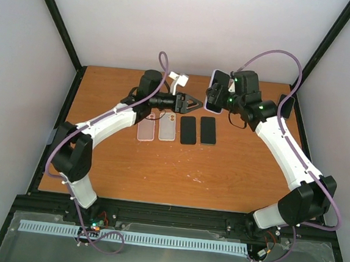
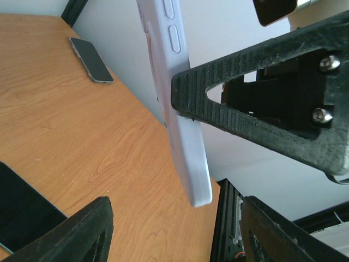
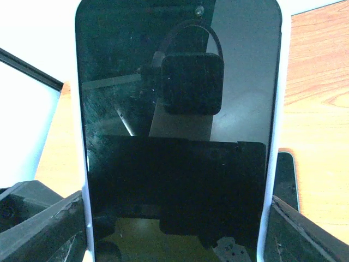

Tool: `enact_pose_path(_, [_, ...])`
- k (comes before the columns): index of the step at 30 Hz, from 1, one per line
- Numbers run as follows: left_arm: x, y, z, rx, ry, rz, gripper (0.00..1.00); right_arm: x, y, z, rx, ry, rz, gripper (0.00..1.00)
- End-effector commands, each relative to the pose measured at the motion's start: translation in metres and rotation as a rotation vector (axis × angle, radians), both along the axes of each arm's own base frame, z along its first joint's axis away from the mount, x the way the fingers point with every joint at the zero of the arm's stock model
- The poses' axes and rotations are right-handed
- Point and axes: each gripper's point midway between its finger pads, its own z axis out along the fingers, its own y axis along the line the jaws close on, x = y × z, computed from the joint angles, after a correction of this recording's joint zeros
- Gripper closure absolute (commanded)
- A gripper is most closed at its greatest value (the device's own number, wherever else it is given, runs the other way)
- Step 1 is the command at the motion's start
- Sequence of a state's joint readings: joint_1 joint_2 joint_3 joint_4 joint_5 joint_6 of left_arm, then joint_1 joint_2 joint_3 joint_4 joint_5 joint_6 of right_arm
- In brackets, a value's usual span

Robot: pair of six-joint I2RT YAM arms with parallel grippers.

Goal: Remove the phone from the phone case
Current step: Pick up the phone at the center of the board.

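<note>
Pinched low in right gripper: stiff, slick glass phone, likely in a bendy phone case. Left gripper spread, apart; probably best peeled at a top corner.

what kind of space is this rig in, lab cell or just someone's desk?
Most likely a lab data-collection cell, not a desk: white wall panels in a black frame box in a wooden tabletop, and phones and clear cases are laid out in a neat row.
</note>
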State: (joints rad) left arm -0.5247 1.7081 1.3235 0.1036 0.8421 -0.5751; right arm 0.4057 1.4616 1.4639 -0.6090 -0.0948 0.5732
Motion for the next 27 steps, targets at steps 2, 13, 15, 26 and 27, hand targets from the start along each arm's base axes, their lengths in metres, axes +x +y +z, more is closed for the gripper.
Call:
enact_pose_path(2, [-0.007, -0.02, 0.013, -0.009, -0.035, -0.055, 0.35, 0.005, 0.009, 0.027, 0.044, -0.082, -0.005, 0.26])
enact_pose_path(13, [-0.007, -0.039, 0.001, 0.025, -0.012, -0.068, 0.5, -0.003, 0.012, 0.026, 0.05, -0.088, 0.001, 0.26])
enact_pose_path(15, [-0.006, -0.039, 0.001, 0.024, -0.008, -0.067, 0.55, -0.004, 0.013, 0.026, 0.053, -0.087, 0.004, 0.26])
enact_pose_path(26, [-0.007, -0.037, 0.001, 0.029, -0.011, -0.055, 0.91, -0.006, 0.013, 0.022, 0.047, -0.095, 0.012, 0.25])
enact_pose_path(27, [-0.008, -0.036, 0.002, 0.028, -0.015, -0.054, 0.94, -0.007, 0.012, 0.023, 0.047, -0.099, 0.014, 0.24])
